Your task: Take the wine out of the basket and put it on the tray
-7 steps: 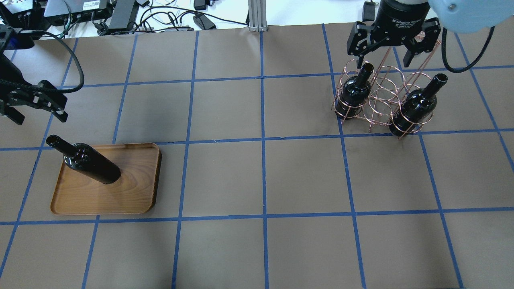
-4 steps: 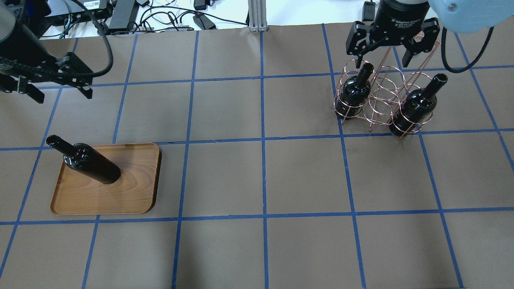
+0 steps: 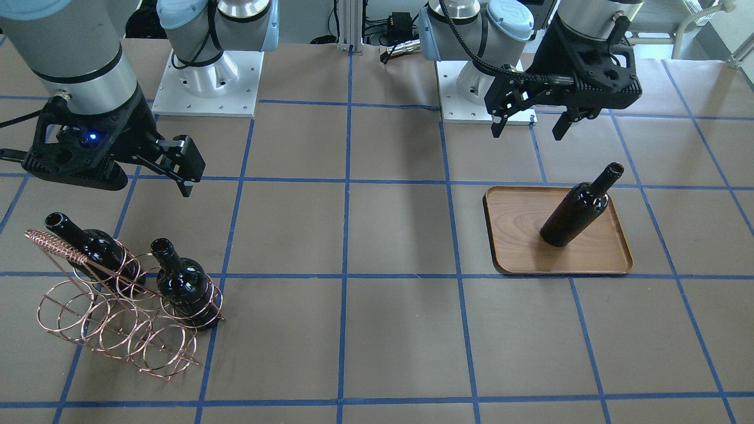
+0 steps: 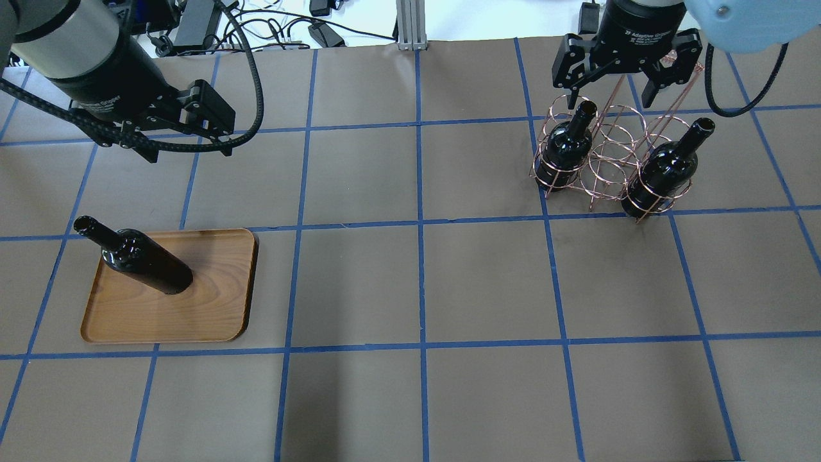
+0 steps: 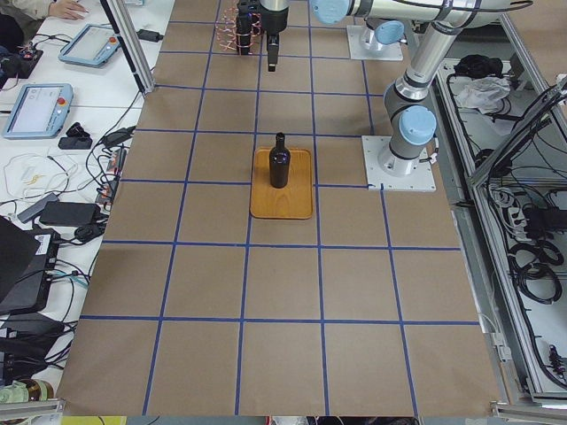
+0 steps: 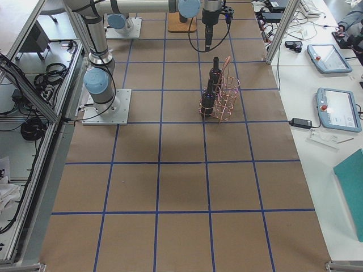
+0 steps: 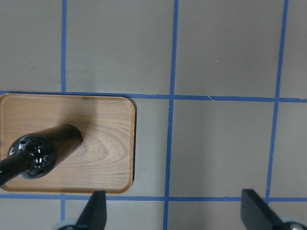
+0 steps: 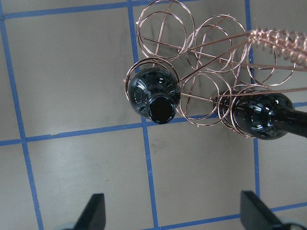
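One black wine bottle stands on the brown wooden tray at the table's left; it also shows in the front view and the left wrist view. My left gripper is open and empty, above the table beyond the tray. The copper wire basket at the right holds two more bottles, one at its left end and one at its right end. My right gripper is open and empty, high over the basket's far side; in its wrist view both bottles lie ahead of the fingers.
Cables and electronics and an aluminium post lie along the far table edge. The two arm bases stand at the robot's side. Blue tape lines grid the brown table top. The basket's coiled handle sticks up.
My left arm has swung from the left table edge to the right and farther back, away from the tray. The bottle on the tray, the basket and my right gripper have not moved.
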### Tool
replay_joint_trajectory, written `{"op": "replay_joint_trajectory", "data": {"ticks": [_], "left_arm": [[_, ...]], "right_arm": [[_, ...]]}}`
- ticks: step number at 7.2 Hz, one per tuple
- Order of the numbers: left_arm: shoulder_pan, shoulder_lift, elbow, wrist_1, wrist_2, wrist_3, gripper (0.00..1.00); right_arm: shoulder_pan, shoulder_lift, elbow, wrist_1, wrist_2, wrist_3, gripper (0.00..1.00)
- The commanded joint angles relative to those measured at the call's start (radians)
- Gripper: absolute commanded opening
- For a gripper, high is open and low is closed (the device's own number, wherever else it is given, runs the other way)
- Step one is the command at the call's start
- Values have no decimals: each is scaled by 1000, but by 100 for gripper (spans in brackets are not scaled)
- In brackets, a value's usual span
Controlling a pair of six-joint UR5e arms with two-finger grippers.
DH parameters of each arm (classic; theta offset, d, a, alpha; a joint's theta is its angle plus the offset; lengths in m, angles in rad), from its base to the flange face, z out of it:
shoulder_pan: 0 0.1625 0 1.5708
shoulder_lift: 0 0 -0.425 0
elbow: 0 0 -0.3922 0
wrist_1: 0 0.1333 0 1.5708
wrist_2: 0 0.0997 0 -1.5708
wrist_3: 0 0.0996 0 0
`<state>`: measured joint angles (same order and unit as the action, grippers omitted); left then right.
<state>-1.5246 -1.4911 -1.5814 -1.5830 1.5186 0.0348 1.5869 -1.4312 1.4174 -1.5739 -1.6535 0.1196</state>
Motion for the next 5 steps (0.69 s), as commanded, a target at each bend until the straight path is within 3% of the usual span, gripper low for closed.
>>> {"op": "replay_joint_trajectory", "data": {"ticks": [1,5], "left_arm": [[-41,-4,-11,-3,2,4,100],[-65,12,-28,11,89,-1,100]], "right_arm": [[-1,0,0,0,0,0,100],[-1,0,0,0,0,-2,100]]}}
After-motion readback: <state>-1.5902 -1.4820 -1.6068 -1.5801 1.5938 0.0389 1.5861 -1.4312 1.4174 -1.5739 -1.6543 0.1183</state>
